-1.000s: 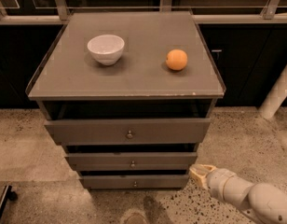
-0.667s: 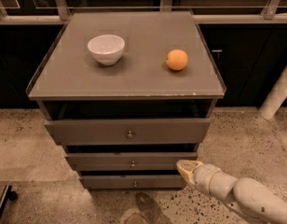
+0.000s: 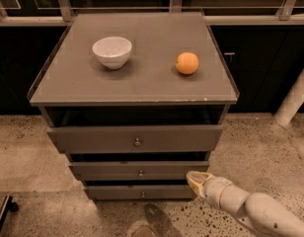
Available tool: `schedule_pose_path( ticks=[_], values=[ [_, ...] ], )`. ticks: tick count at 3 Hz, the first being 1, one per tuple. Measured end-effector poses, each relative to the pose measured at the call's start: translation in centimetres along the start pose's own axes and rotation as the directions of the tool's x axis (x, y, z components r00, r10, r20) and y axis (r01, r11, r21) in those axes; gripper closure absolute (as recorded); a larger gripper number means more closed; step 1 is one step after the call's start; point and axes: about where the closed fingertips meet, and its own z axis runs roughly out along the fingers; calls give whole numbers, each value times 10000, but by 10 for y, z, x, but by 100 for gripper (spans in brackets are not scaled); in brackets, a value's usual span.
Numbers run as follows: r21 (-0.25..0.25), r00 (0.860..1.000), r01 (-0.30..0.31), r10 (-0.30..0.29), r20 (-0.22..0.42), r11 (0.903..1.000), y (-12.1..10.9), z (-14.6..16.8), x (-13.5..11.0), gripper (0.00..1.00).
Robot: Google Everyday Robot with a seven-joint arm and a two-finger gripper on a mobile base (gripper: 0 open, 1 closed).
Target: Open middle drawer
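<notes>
The middle drawer [image 3: 107, 170] is the mid-sized grey-brown front of three in the cabinet, with a small round metal knob [image 3: 140, 173] at its centre. It sticks out slightly less than the top drawer above it. My gripper [image 3: 196, 179] comes in from the lower right on a cream-coloured arm. Its yellowish tip is at the right end of the middle drawer's front, over its lower edge and well to the right of the knob.
The taller top drawer [image 3: 93, 139] stands pulled out a little, and the narrow bottom drawer [image 3: 112, 193] sits below. A white bowl [image 3: 112, 52] and an orange [image 3: 187, 63] rest on the cabinet top [image 3: 142, 85]. A white post [image 3: 295, 98] stands at the right.
My gripper has moved left and slightly up, from beside the cabinet's lower right corner to the right end of the middle drawer's front. The drawers have not moved.
</notes>
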Motion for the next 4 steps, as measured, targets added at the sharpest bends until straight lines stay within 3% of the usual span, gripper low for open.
schedule_pose_path(
  ticks=[2,4],
  values=[
    [55,9944,216,-220,1029,9998,-11,54,12,100],
    [274,9868,387,-425,1560,9989,-29,99,4,100]
  ],
)
